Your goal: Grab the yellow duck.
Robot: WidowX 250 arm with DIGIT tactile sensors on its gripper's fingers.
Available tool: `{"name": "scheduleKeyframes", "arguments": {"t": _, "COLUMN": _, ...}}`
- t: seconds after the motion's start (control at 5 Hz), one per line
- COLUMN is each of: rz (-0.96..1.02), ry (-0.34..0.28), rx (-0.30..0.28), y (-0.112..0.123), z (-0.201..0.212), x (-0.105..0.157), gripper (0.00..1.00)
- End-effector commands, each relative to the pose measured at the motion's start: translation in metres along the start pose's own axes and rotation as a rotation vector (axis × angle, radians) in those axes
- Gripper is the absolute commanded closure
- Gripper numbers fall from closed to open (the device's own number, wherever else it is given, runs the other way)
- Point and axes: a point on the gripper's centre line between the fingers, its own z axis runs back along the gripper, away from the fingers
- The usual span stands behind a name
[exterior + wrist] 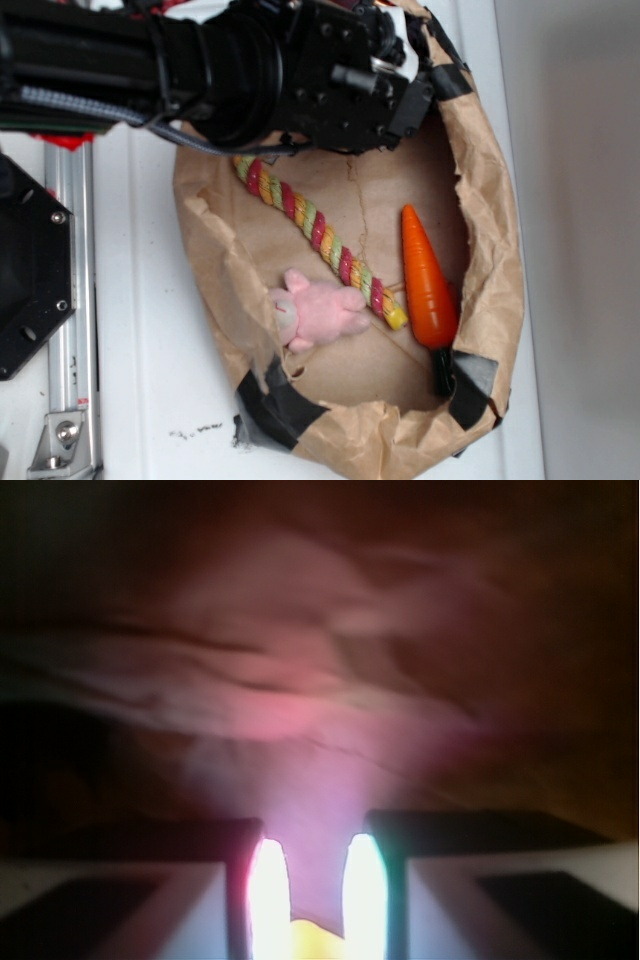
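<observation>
In the wrist view a patch of glossy yellow, the yellow duck (315, 942), sits low between my two glowing fingers (268, 900). My gripper (317, 858) is shut on it, with only a narrow gap between the fingers. Ahead of the fingers is blurred crumpled brown paper. In the exterior view the black arm and gripper (405, 95) hang over the far end of the brown paper bag (497, 250). The duck is hidden there under the arm.
Inside the bag lie a striped yellow-pink-green rope (318, 240), a pink plush (322, 312) and an orange carrot (428, 282). The bag's crumpled walls stand up all round, with black tape (280, 405) at the corners. A metal rail (70, 300) runs along the left.
</observation>
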Motion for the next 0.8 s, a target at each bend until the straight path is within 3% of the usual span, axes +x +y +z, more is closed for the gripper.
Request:
{"name": "scheduleKeyframes", "arguments": {"t": 0.0, "rz": 0.042, "ry": 0.013, "rx": -0.058, "y": 0.014, "z": 0.03, "x": 0.019, "gripper": 1.0}}
{"name": "scheduleKeyframes", "arguments": {"t": 0.2, "rz": 0.065, "ry": 0.021, "rx": -0.076, "y": 0.015, "z": 0.032, "x": 0.022, "gripper": 1.0}}
{"name": "scheduleKeyframes", "arguments": {"t": 0.4, "rz": 0.03, "ry": 0.097, "rx": -0.115, "y": 0.018, "z": 0.053, "x": 0.024, "gripper": 1.0}}
{"name": "scheduleKeyframes", "arguments": {"t": 0.6, "rz": -0.156, "ry": 0.296, "rx": -0.192, "y": 0.019, "z": 0.094, "x": 0.021, "gripper": 1.0}}
